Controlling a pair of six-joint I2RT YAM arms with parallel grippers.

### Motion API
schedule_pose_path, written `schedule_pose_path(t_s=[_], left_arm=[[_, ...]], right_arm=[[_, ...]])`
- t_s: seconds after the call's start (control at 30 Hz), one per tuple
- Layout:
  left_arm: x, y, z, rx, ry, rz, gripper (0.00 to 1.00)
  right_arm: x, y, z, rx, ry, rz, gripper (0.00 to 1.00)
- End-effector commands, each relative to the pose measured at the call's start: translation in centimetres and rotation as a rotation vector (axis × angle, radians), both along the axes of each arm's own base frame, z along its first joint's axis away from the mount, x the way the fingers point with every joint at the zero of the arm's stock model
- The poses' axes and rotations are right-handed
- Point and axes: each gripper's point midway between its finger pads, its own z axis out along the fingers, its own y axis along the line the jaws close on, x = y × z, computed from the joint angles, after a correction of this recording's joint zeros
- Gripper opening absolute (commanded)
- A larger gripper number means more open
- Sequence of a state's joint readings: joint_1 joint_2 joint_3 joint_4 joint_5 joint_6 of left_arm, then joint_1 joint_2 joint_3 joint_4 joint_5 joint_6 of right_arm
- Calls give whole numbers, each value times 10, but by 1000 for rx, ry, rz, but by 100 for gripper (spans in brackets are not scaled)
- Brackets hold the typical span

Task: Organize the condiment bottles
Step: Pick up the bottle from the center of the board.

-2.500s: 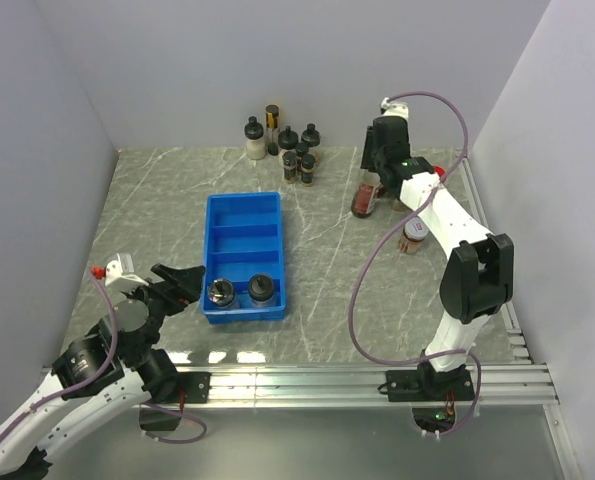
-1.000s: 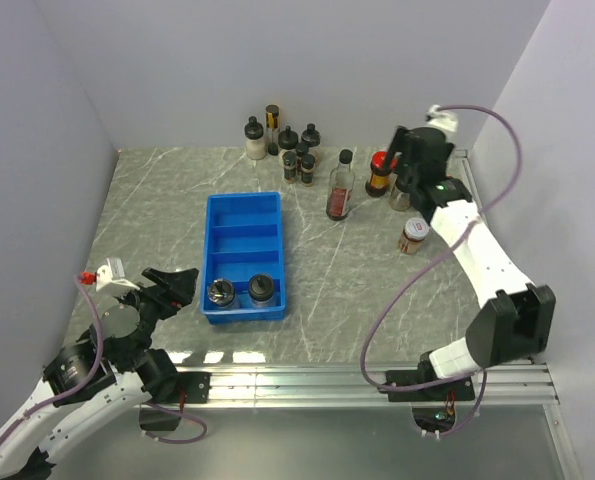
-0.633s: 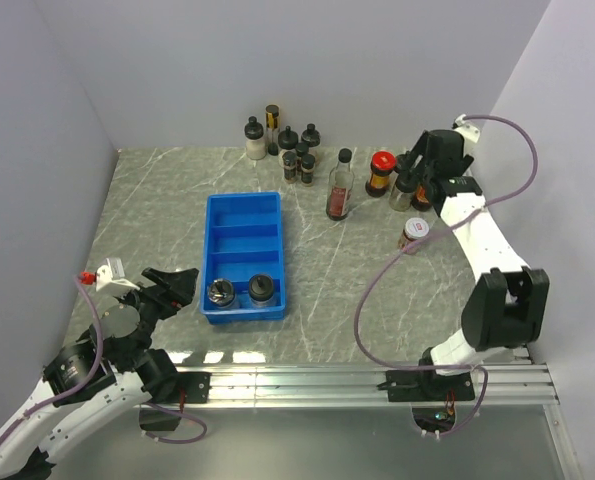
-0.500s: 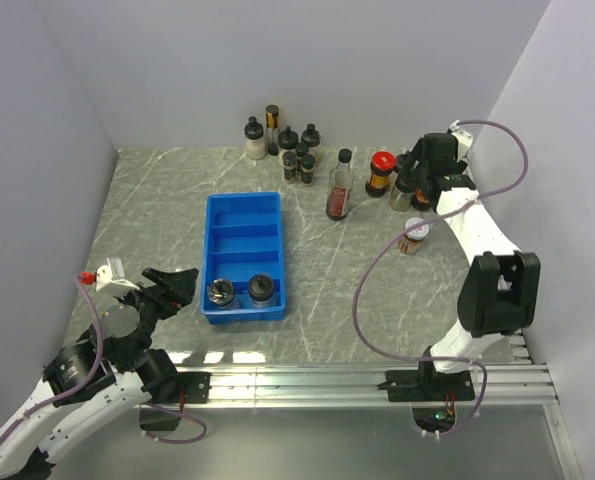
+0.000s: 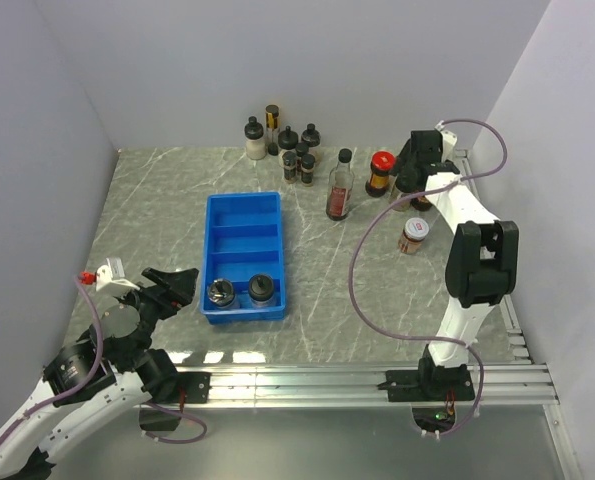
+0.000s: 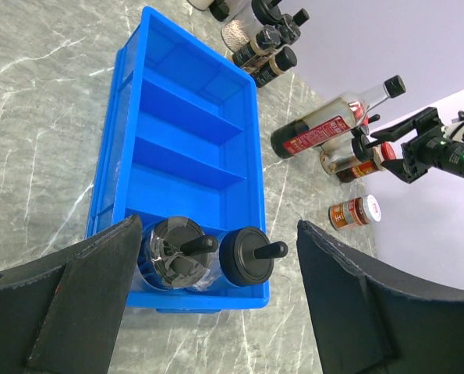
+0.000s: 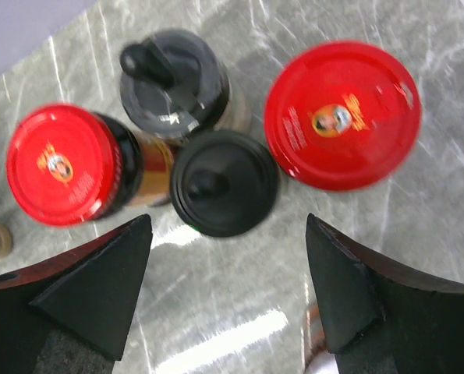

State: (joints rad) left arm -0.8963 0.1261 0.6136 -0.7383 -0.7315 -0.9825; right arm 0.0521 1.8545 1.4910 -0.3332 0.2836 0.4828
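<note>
The condiment bottles stand in groups. Several black-capped ones cluster at the back, and a tall sauce bottle stands beside a red-capped jar. A lone jar stands nearer on the right. Two black-capped jars sit in the blue tray's nearest compartment. My right gripper hangs open over the back-right group. In its wrist view a black cap lies just ahead of the right gripper, flanked by two red caps. My left gripper is open beside the tray's near end.
The tray's two far compartments hold nothing. A grinder-topped jar stands behind the black cap. Walls close in at the back and both sides. A metal rail runs along the near table edge.
The right gripper has left the sauce bottle standing at mid-table and swung right, then back, over the back-right jars. The left arm has drawn back slightly and now holds still.
</note>
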Motion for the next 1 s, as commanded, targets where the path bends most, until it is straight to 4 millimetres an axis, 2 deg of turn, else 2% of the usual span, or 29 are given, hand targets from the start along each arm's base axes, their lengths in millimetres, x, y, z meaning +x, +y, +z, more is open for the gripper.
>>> schedule_pose_path(t_s=[0.0, 0.63, 0.8, 0.97], left_arm=[[1, 3, 10, -20, -22, 15, 86], [3, 2, 6, -4, -8, 27, 86], [3, 4, 6, -5, -7, 32, 86], [4, 2, 5, -2, -8, 30, 87]], right_arm=[[17, -5, 16, 1, -50, -33, 86], [40, -15, -25, -8, 9, -40, 86], [45, -22, -32, -33, 17, -33, 85], [46, -25, -29, -55, 3, -4, 83]])
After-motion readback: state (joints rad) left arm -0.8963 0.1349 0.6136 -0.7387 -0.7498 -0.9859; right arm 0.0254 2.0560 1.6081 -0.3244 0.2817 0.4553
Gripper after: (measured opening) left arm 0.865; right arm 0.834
